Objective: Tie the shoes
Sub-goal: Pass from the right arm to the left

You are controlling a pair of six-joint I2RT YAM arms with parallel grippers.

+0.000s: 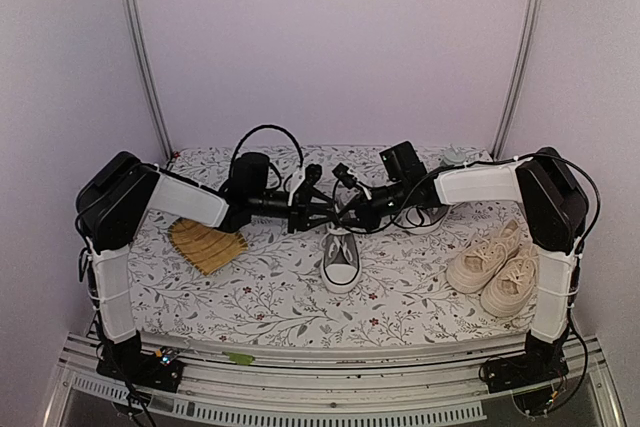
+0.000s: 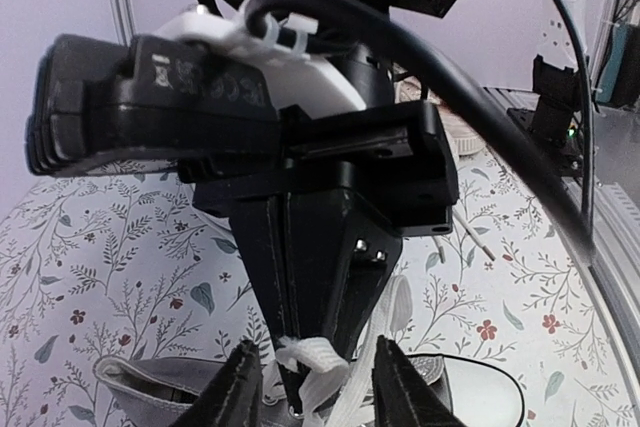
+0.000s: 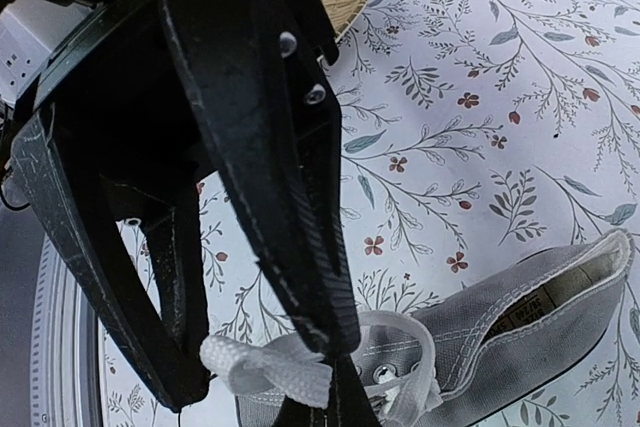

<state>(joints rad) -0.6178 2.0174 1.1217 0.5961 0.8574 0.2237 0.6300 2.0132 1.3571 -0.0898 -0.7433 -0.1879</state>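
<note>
**Clerk:** Entry one, right gripper [image 3: 265,372]?
**Checker:** Clenched. It is pinched on a bunched white lace [image 3: 250,365], just above the eyelets of the grey shoe [image 3: 520,317].

**Clerk:** Entry two, left gripper [image 2: 318,402]?
**Checker:** Released. Its fingers [image 2: 238,392] stand apart on either side of loose lace strands. It sits nose to nose with the right gripper. The fingertips show at the bottom of the left wrist view.

**Clerk:** Location of the grey shoe?
**Checker:** Middle of the tablecloth [image 1: 270,302], directly below the two meeting grippers. The white toe cap points to the near edge and the open heel to the back. The lace is lifted off it.

**Clerk:** Other footwear?
**Checker:** A second grey shoe under the right gripper, and one cream pair [image 1: 497,267], side by side and touching. It lies on the right side, just beside the upright link of the right arm [image 1: 555,247]. The laces cross over the tongues.

**Clerk:** Sundries?
**Checker:** One ribbed tan pad [image 1: 207,244], lying flat on the left side, partly under the left forearm [image 1: 195,197].

**Clerk:** Surface?
**Checker:** The cloth is white, printed with grey leafy sprigs and small red flowers, and runs to the back wall. A metal rail [image 1: 330,367] along the near edge carries both arm bases.

**Clerk:** Room?
**Checker:** Plain lilac walls [image 1: 330,37] on three sides. Aluminium posts [image 1: 138,57], one at each rear corner.
</note>
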